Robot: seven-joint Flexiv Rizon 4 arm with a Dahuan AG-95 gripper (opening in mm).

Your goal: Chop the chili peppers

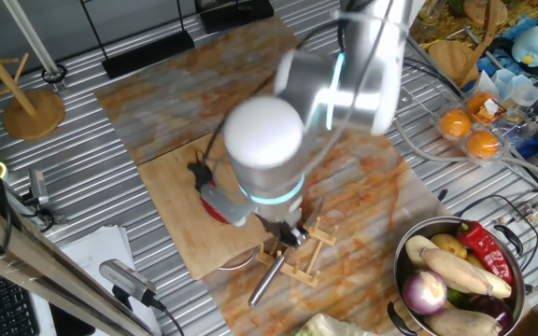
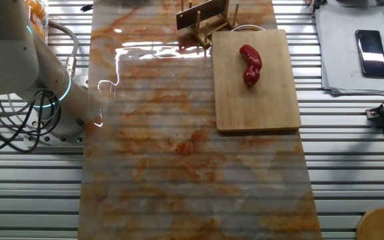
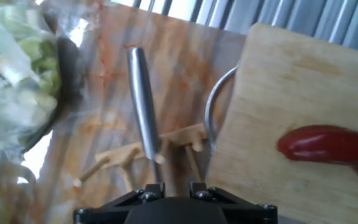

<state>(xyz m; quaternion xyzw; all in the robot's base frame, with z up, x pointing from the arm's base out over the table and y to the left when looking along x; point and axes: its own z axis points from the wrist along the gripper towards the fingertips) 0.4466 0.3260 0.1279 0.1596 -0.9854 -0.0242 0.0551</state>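
Observation:
The chili pepper [image 2: 250, 65] is one whole glossy red pepper lying on the wooden cutting board [image 2: 255, 100]. In the hand view the chili pepper [image 3: 328, 147] is at the right edge on the board [image 3: 291, 81]. In the one fixed view only a bit of the chili pepper [image 1: 215, 207] shows under the blurred arm. A knife with a metal handle [image 3: 143, 106] rests in a wooden rack [image 3: 135, 157] beside the board. My gripper [image 3: 173, 185] hovers just above the rack and handle, holding nothing. Only the two finger ends show, with a small gap between them.
A metal bowl [image 1: 409, 297] of mixed vegetables stands near the rack [image 1: 299, 254]. Lettuce [image 3: 11, 62] lies to the left in the hand view. Oranges in a plastic box [image 1: 470, 126] and a wooden stand [image 1: 34, 114] sit at the table's sides. A phone [image 2: 371, 53] lies on papers.

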